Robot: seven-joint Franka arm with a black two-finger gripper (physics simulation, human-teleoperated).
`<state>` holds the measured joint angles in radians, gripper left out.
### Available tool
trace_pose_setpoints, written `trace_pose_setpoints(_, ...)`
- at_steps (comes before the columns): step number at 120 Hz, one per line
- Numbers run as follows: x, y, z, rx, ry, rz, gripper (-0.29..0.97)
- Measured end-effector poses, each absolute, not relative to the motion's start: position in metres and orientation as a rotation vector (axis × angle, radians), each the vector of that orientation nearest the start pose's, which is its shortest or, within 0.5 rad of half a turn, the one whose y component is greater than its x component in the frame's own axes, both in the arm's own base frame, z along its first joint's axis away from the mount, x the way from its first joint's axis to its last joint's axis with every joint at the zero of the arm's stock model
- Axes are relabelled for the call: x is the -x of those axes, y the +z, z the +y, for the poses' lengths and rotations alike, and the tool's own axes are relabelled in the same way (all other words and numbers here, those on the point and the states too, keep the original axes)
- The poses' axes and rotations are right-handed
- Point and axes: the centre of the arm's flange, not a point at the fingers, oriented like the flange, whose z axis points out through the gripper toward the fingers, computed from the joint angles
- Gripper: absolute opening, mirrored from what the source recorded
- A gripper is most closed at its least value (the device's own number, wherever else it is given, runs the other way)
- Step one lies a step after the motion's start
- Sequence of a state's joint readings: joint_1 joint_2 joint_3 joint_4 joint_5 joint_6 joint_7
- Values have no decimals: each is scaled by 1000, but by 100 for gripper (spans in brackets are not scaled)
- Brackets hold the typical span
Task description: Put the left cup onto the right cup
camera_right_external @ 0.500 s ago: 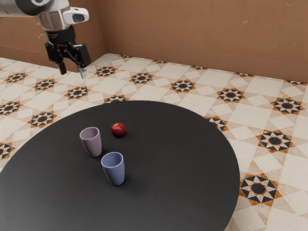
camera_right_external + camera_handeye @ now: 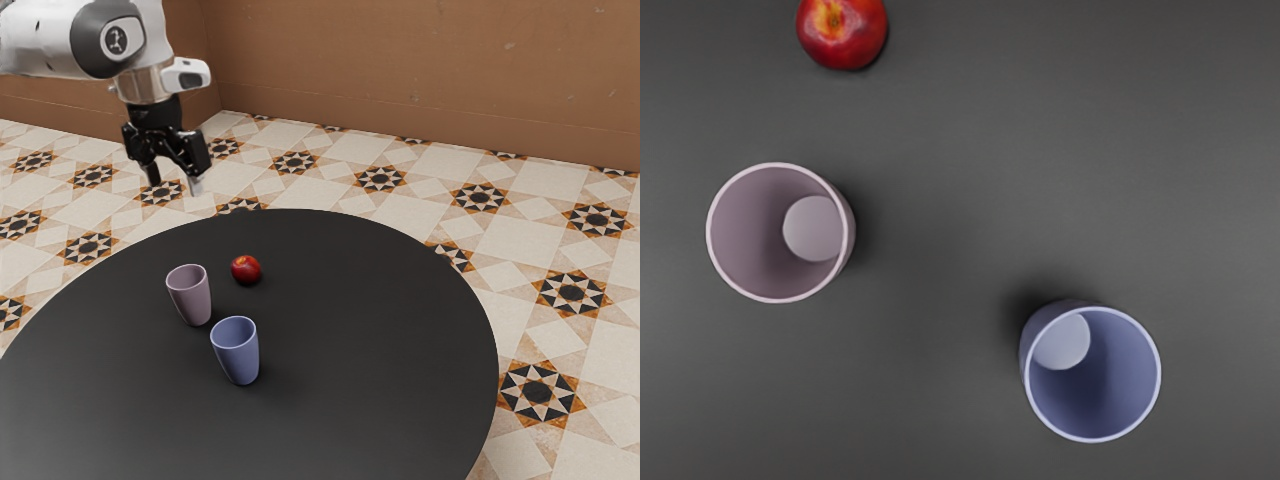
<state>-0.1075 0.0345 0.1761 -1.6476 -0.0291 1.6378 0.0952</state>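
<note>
Our fingers (image 2: 191,168) hang spread apart with nothing between them, high above the black round tabletop (image 2: 380,330) and well apart from the pink cup (image 2: 189,294). The pink cup stands upright on the tabletop, mouth up, with nothing touching it. The blue cup (image 2: 235,349) stands upright near the pink cup, on its nearer side and toward the exterior view's right, with a clear gap between the two. A red apple (image 2: 246,269) lies near the pink cup, on its farther side and also toward the exterior view's right. From our hand's camera we look straight down into the pink cup (image 2: 778,232) and the blue cup (image 2: 1092,372), seeing the bottom of each, and the apple (image 2: 841,30) sits apart from the pink cup
</note>
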Motion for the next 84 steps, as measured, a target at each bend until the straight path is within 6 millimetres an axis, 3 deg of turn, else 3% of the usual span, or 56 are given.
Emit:
trace_pose_setpoints(31, -574, 501, 56, 3166, 117, 3, 66)
trace_pose_setpoints(53, -575, 459, 56, 3160, 115, 21, 66)
trace_pose_setpoints(84, -572, 441, 87, 3154, 60, -23, 66)
